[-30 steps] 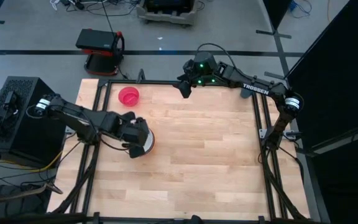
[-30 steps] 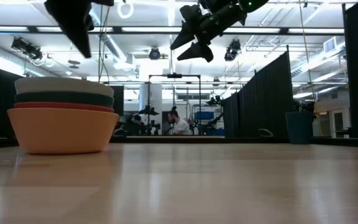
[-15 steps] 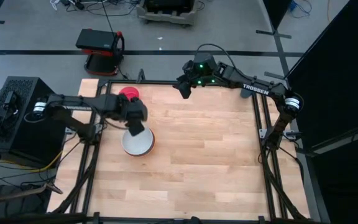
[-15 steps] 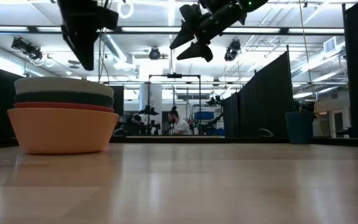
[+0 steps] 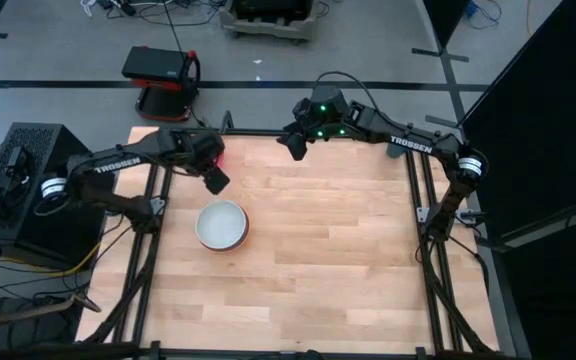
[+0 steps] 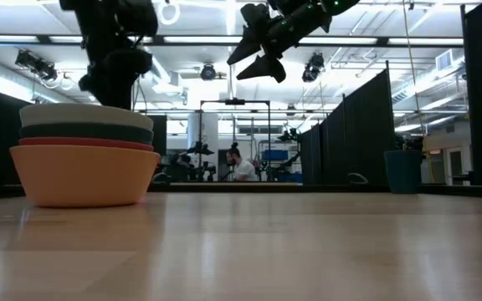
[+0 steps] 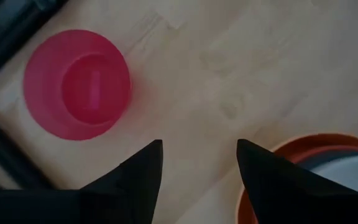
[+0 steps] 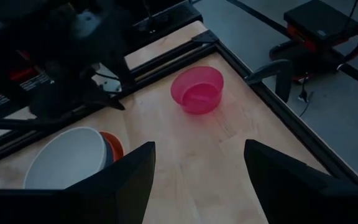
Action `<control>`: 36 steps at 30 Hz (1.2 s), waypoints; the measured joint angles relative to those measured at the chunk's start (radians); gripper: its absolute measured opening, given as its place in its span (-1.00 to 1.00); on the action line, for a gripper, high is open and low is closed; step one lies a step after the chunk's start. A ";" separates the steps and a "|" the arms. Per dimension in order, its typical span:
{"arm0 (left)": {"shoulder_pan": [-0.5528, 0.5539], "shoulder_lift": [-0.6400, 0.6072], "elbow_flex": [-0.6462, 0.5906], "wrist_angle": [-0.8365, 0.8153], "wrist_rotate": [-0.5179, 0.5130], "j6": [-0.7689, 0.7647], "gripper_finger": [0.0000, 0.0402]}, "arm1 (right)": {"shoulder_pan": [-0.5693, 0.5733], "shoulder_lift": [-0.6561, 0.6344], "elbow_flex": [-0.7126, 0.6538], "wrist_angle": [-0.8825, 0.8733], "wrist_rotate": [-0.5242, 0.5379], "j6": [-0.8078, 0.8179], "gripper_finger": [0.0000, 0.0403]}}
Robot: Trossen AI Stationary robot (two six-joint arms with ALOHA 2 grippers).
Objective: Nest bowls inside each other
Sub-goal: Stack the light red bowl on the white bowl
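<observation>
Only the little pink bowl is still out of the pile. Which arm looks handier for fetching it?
Probably the left: its open fingers hang near the pink bowl, beside the stack. The right gripper waits farther along the table's far edge.

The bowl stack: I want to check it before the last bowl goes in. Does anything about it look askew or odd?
Nothing stands out. In the low view the stack sits level, orange at the bottom, then red, teal and white, rims even. The pink bowl stands upright and apart, near the table's far left corner. The left gripper hangs open between them.
</observation>
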 joint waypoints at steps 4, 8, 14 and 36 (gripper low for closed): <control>0.094 -0.025 -0.071 0.077 0.084 0.040 0.02 | 0.001 0.000 0.000 0.000 0.000 0.005 0.16; 0.174 -0.044 -0.130 0.134 0.145 0.095 0.05 | 0.002 0.000 0.000 0.000 0.000 0.008 0.16; 0.219 -0.044 -0.129 0.153 0.092 0.210 0.17 | 0.002 0.000 0.000 0.000 0.000 0.008 0.16; 0.296 0.208 -0.128 0.187 0.025 0.448 0.36 | 0.000 0.000 0.000 -0.001 0.003 0.012 0.16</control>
